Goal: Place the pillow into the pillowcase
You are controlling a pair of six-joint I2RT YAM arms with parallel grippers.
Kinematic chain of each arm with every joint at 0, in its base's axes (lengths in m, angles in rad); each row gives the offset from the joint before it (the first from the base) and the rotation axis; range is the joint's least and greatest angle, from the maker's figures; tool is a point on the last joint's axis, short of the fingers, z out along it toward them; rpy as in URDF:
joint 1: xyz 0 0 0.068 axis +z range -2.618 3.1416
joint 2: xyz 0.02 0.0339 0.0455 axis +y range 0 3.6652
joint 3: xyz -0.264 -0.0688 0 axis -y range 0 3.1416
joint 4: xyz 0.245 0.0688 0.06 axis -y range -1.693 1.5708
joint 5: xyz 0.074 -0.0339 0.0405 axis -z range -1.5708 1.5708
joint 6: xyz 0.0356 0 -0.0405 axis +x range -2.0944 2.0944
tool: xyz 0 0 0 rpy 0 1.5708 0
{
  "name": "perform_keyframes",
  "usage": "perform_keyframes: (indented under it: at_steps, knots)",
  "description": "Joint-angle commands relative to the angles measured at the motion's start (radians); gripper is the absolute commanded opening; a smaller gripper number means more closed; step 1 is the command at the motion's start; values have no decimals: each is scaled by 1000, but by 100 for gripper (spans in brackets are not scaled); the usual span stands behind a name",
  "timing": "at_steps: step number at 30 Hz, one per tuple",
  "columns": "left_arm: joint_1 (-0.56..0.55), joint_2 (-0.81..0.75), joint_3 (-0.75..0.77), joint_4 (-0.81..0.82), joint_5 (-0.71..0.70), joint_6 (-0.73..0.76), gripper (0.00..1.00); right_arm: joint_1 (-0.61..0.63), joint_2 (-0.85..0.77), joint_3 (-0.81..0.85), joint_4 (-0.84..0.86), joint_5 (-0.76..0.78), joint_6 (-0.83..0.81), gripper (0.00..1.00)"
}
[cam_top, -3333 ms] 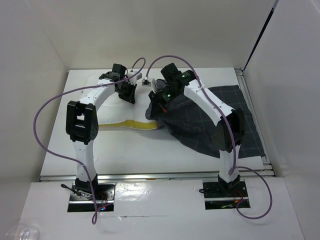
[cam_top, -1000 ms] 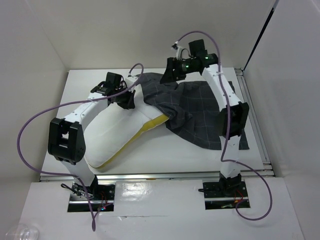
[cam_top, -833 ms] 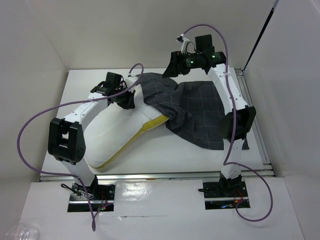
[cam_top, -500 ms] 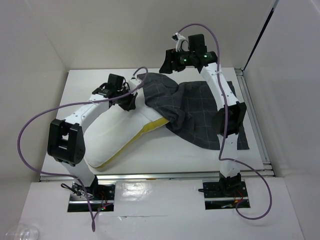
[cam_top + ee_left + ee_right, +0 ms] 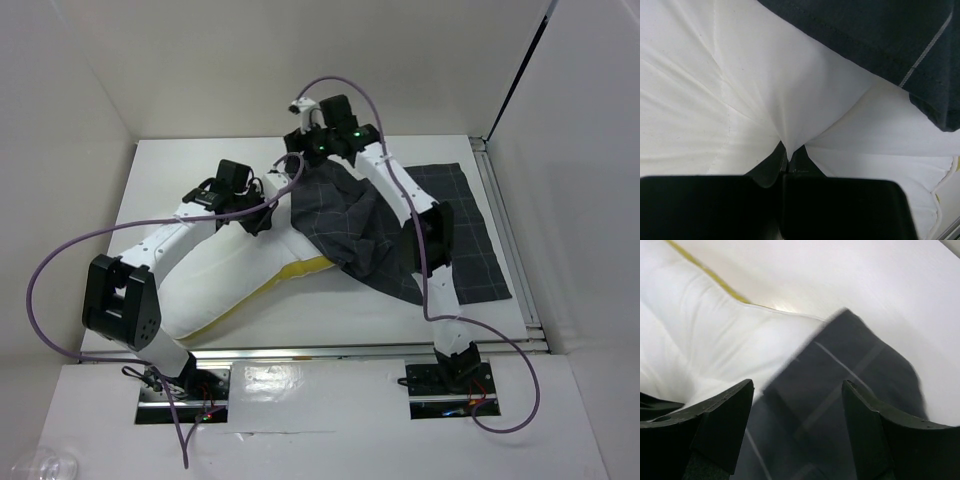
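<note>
One white pillow point(image 5: 225, 275) lies slanted across the surface point(image 5: 150, 180). Most of its length stretches back from the left tool point(image 5: 260, 212) toward that arm's base, and its yellow band point(image 5: 290, 270) shows along the edge facing the right arm. The left tool is pinched tight on a fold of the pillow's cloth. In the left wrist view the white fabric point(image 5: 740, 100) gathers into a puckered peak right at the closed tips point(image 5: 787, 159). Just beyond that pinch, the hem of the dark checked pillowcase point(image 5: 865, 40) overlaps the pillow's far end.

From above, the pillowcase point(image 5: 350, 225) drapes from the pillow's far end, past the left tool's inner side, and spreads flat toward the right edge of the surface. The right tool point(image 5: 302, 148) hangs over the case's far corner with its fingers point(image 5: 725, 420) spread wide. In its own view that blurred dark corner point(image 5: 840, 370) lies below the gap, with the pillow point(image 5: 715, 340) on the left and bare surface point(image 5: 865, 280) beyond. Whether the fingers touch the cloth cannot be told.
</note>
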Motion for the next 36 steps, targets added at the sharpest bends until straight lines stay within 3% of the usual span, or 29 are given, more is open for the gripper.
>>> perform_keyframes:
  at_steps: [1, 2, 6, 8, 10, 11, 13, 18, 25, 30, 36]
  knots:
    - [-3, -63, 17, 74, 11, 46, 0, 67, 16, 3, 81, 56, -102, 77]
    - [-3, -63, 17, 74, 11, 46, 0, 79, 25, 3, 81, 56, -102, 73]
    - [-12, -63, 26, 65, 11, 46, 0, 90, 48, 3, 101, 79, -114, 39]
    - [-12, -63, 35, 65, 11, 46, 0, 101, 77, 12, 101, 123, -104, 34]
    - [-12, -63, 35, 65, 11, 46, 0, 110, 77, 21, 111, 246, -93, 37]
    - [-12, -72, 35, 55, 11, 46, 0, 110, 77, 6, 126, 281, -93, 53]
    - [-12, -72, 35, 55, 11, 46, 0, 110, 58, -26, 151, 337, -76, 58]
    - [-12, -72, 24, 46, 11, 55, 0, 92, -63, -181, 240, 262, -45, 58]
    - [-12, -34, 57, 46, 11, 55, 0, 102, -85, -122, 197, 219, -24, 58]
    - [-21, -24, 66, 46, 11, 46, 0, 148, -140, -177, 283, 349, -50, 60]
    - [-21, -24, 57, 46, 11, 46, 0, 171, -124, -162, 256, 459, -61, 63]
